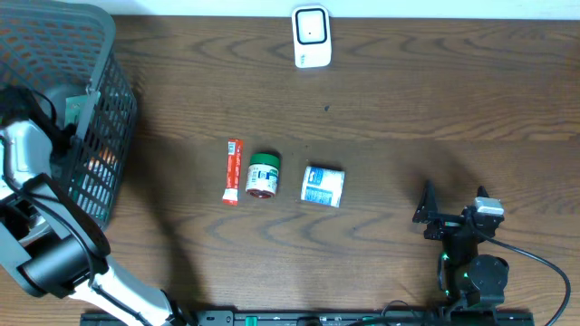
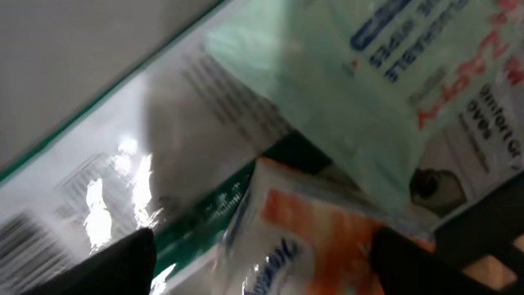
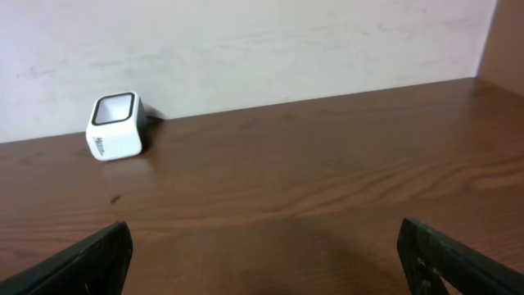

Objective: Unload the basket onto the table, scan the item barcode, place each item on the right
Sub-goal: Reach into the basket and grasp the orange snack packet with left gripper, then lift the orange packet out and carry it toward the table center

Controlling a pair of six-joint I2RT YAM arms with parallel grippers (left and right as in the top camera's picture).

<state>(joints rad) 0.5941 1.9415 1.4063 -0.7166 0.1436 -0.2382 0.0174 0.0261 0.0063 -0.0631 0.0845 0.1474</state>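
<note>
A small white scanner (image 3: 115,127) stood on the brown wooden table (image 3: 327,172), close to the pale wall (image 3: 246,49). The two dark fingers (image 3: 86,264) of the right gripper (image 3: 266,266) were far apart at the lower corners.

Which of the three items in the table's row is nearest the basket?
The red stick packet, leftmost; the green-lidded jar and blue-white pouch lie further right.

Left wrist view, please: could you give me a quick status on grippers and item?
Left gripper open in the basket, above an orange-white packet, nothing held. Right gripper open, well above bare table. Scanner at far edge, unobstructed.
</note>
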